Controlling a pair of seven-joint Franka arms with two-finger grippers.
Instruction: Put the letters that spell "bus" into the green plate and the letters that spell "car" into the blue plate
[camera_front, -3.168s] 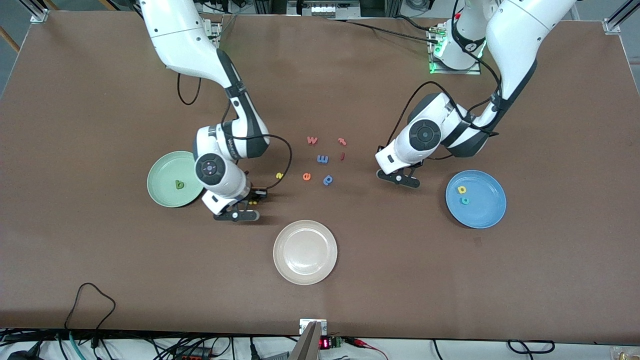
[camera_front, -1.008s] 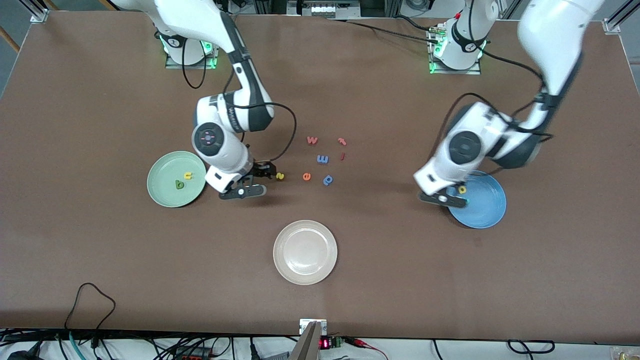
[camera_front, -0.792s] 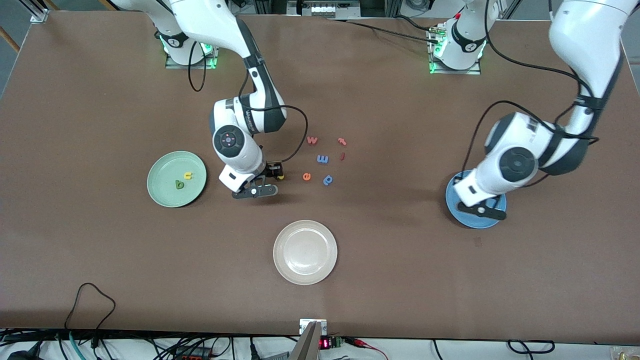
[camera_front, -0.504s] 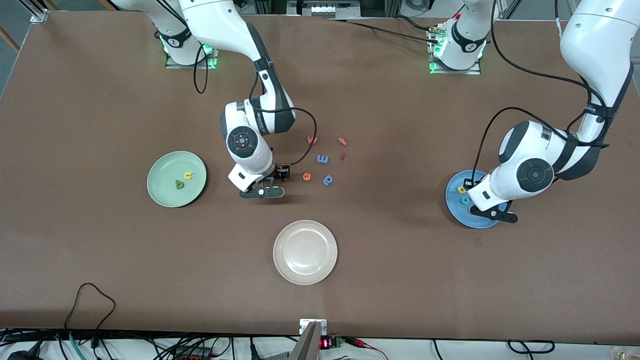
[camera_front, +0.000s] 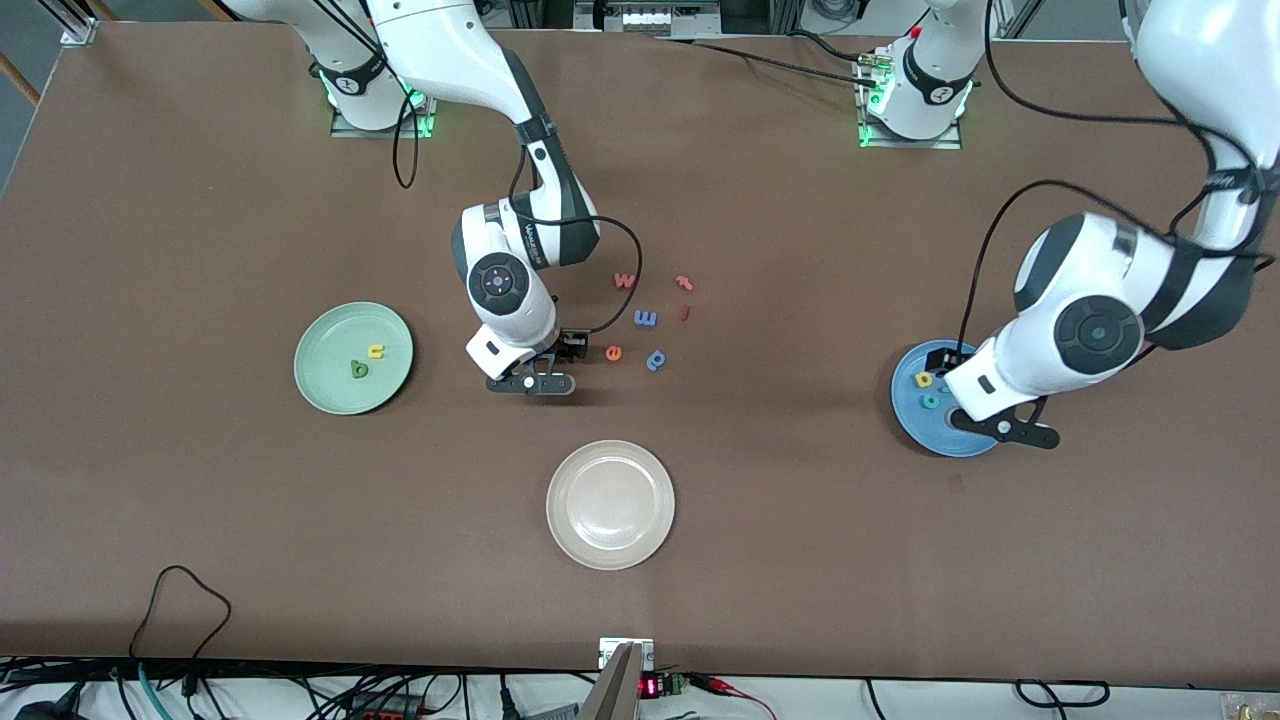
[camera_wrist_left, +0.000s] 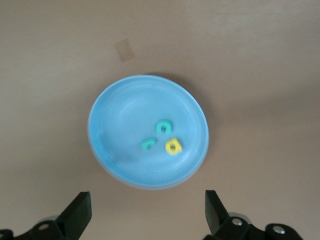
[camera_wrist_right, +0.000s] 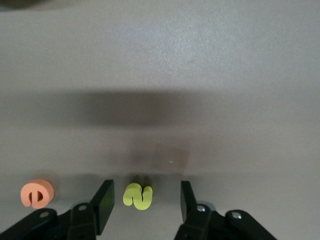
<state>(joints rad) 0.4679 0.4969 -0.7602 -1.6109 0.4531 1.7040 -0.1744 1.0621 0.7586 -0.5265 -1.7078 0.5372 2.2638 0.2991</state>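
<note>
In the left wrist view the blue plate (camera_wrist_left: 115, 145) holds a teal "c" (camera_wrist_left: 163, 128), a teal "r" (camera_wrist_left: 148, 144) and a yellow "a" (camera_wrist_left: 173, 146). My left gripper (camera_wrist_left: 146, 215) hangs open and empty high above that plate (camera_front: 908, 412). The green plate (camera_front: 325, 385) holds the dark green "b" (camera_front: 358, 369) and the yellow "u" (camera_front: 376, 351). My right gripper (camera_wrist_right: 146, 200) is low over the table, open, with the yellow "s" (camera_wrist_right: 138, 196) lying between its fingers and a gap on each side. In the front view this gripper (camera_front: 565, 346) hides the "s".
An orange "e" (camera_front: 613, 352) lies just beside the right gripper. Around it are a blue "a"-like letter (camera_front: 655, 359), a blue "m" (camera_front: 646, 318), a red "w" (camera_front: 625, 281), a red "r"-like letter (camera_front: 684, 283) and a red "j" (camera_front: 685, 312). A cream-white plate (camera_front: 610, 505) sits nearer the front camera.
The left gripper reached the blue plate, opened, and rose; a teal "r" now lies in the plate. The right gripper moved from beside the green plate to straddle the "s", its jaws narrowing.
</note>
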